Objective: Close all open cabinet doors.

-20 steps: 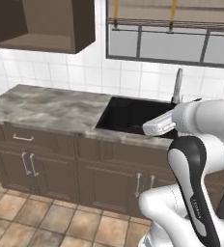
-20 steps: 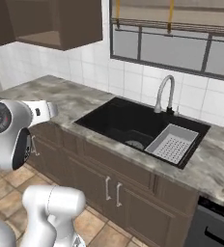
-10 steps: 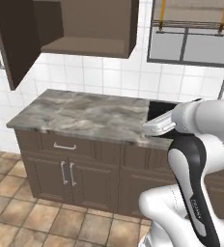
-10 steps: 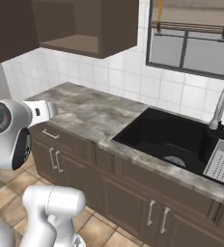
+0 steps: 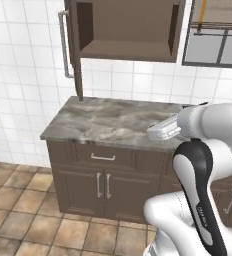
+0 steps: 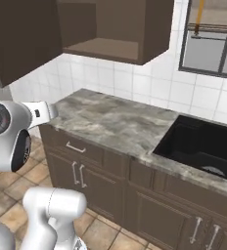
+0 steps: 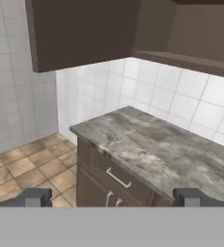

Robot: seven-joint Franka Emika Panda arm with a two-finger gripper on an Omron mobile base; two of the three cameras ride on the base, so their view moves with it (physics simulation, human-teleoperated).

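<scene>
Hand view: jaws spread on nothing, facing the open cabinet door (image 7: pixel 80 34).

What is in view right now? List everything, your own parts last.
cabinet door: one, dark brown, swung open at the wall cupboard's left, silver bar handle
wall cupboard: one, brown, above the counter
counter: one, grey marble
drawer: one, brown, under the counter
lower doors: two, brown, below the drawer
sink: one, black, right of the counter
window: one, dark frame, above the sink
tool: one, dark tips apart, holding nothing
</scene>
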